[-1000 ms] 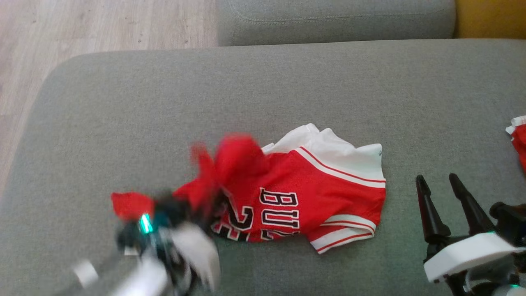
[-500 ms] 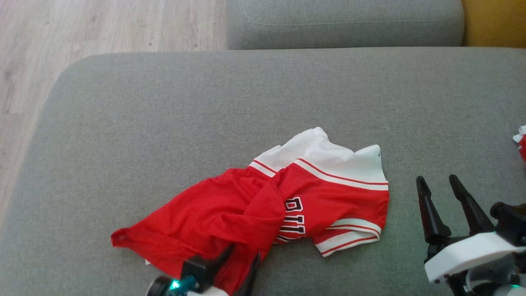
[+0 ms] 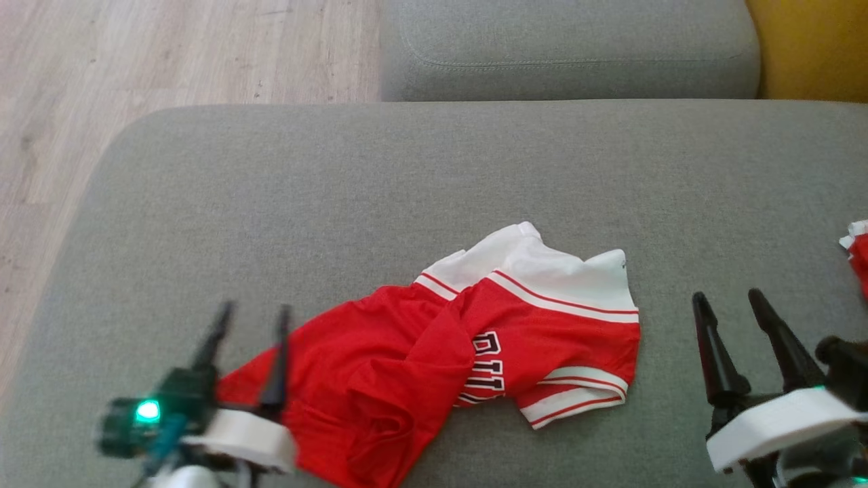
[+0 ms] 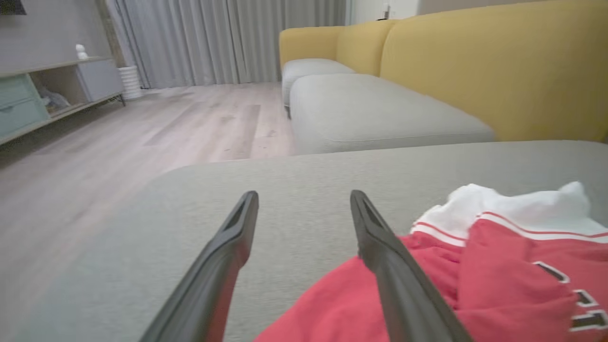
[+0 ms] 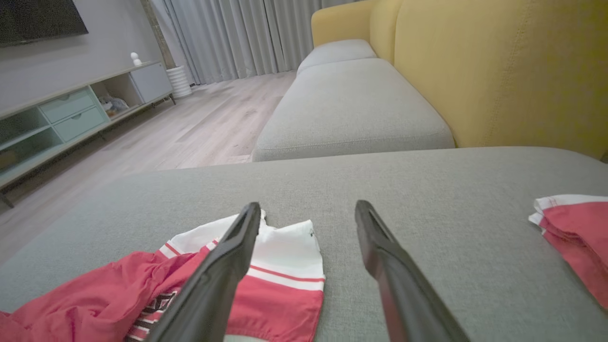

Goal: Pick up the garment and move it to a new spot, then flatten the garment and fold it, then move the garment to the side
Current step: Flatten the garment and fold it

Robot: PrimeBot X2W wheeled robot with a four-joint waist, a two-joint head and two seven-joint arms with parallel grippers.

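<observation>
Garment [image 3: 475, 339]: crumpled on the sofa [image 3: 339, 190], mid-seat, unheld.
Left pincer [image 3: 255, 310]: wide apart, empty, at the garment's edge.
Right pincer [image 3: 727, 297]: wide apart, empty.
Remaining: flattening, folding and setting aside are judged undone.

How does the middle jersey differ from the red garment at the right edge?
The jersey lies rumpled and spread out; the garment at the right edge is a compact, seemingly folded pile. The jersey shows black lettering; the other shows none. Both are red and white, on the grey cushion.
</observation>
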